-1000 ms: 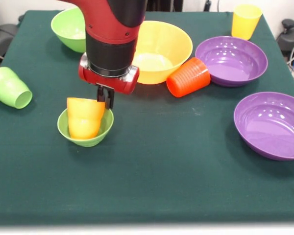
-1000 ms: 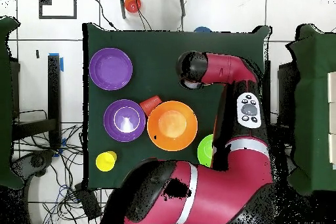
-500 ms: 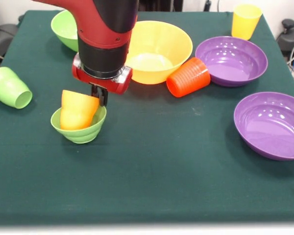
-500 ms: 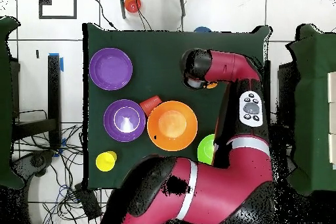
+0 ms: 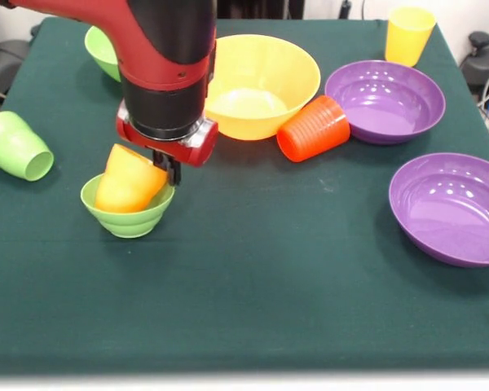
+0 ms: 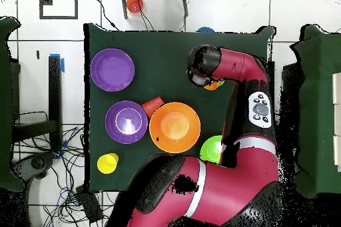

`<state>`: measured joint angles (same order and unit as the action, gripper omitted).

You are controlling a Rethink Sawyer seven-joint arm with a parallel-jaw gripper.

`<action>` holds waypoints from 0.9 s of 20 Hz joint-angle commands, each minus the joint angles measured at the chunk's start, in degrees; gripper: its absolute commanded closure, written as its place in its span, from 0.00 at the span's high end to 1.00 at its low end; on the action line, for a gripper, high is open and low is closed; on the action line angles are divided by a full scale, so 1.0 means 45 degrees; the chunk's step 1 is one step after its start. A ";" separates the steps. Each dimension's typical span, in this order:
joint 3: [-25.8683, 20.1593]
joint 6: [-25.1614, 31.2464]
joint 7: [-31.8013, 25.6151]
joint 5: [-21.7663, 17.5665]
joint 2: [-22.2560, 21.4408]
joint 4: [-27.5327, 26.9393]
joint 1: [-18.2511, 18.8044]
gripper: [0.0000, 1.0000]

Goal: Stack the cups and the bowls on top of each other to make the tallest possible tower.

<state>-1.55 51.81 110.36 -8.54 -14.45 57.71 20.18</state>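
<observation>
Since a second ago the arm has carried the small light-green bowl (image 5: 128,209) and the orange-yellow cup (image 5: 129,179) tipped inside it toward 9 o'clock, and the cup leans further over. The gripper (image 5: 169,168) seems pinched on the cup's rim, though the wrist hides most of it. Nearest, at 4 o'clock, sits one purple bowl (image 5: 452,208), empty. Further back the light green cup (image 5: 15,146) lies on its side at 9 o'clock, and the ribbed orange cup (image 5: 313,129) lies toppled against the big yellow bowl (image 5: 261,84). Beyond, at 2 o'clock, rests the second purple bowl (image 5: 384,100), with the yellow cup (image 5: 407,34) upright at 1 o'clock and a green bowl (image 5: 107,49) at 11 o'clock. I judge the tower barely begun: one cup in one bowl, everything else unstacked.
</observation>
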 commanded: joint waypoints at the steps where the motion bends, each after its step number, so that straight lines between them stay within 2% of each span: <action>1: -0.1714 -0.0003 -0.0392 0.0598 0.0741 0.0227 0.0445 0.00; 5: -0.1926 0.0170 -0.0783 0.0921 0.0071 0.0735 0.0527 0.00; 9: -0.2253 -0.0127 -0.1039 0.1301 -0.1101 0.2067 0.0708 0.00; 10: -0.2315 -0.0352 -0.1063 0.1354 -0.1454 0.2718 0.0816 0.00; 11: -0.2347 -0.0132 -0.1072 0.1464 -0.1695 0.2920 0.0885 0.00; 18: -0.2628 0.0084 -0.0758 0.1793 -0.1970 0.3333 0.1197 0.00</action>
<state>-6.40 51.79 110.36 -1.73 -21.47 66.84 25.14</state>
